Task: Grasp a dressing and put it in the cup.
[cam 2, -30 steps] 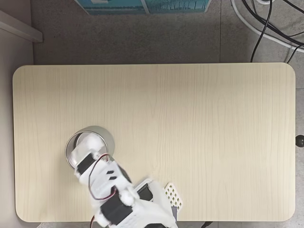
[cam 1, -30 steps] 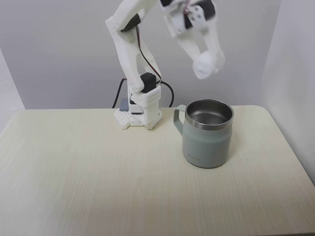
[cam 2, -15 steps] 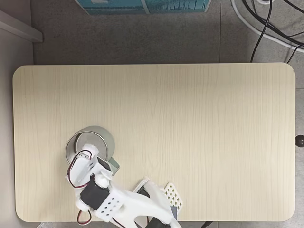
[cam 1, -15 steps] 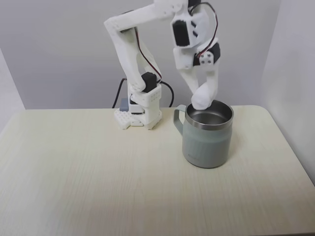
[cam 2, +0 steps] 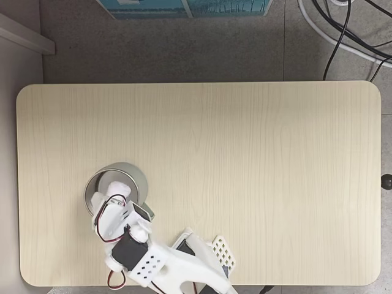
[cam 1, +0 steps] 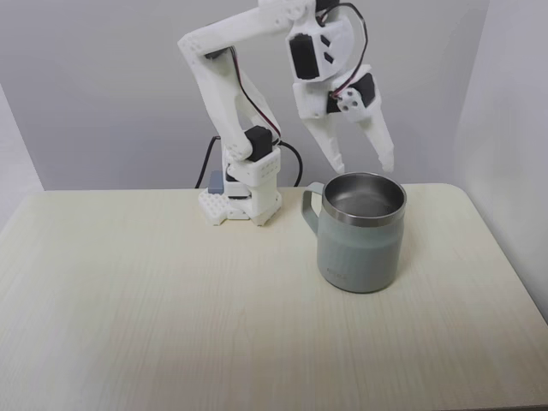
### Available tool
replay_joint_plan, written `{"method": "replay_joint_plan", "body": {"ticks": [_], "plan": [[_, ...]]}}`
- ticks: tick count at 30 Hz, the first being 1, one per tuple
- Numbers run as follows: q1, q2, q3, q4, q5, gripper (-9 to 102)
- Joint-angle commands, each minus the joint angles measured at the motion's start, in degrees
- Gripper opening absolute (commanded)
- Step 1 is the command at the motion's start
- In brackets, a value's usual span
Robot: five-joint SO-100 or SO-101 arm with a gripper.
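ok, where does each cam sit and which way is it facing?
A fixed view: sits at the table's front, well above its top, facing obliquely down at the table and toward the back wall; it shows the whole arm from its base, with the claw open above the cup.
Another fixed view: sits overhead, looking straight down on the table; the arm enters from the bottom edge, and the claw reaches over the cup.
Both share the cup, the arm and the tabletop. Something white lies inside the cup; likely the dressing.
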Motion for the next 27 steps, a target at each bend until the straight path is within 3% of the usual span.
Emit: {"method": "replay_joint_plan", "body": {"ticks": [1, 27], "plan": [[-1.1, 0.2, 2.5, 0.3, 1.1, 25], [-4.5, 0.3, 0.6, -1.0, 0.9, 24]]}}
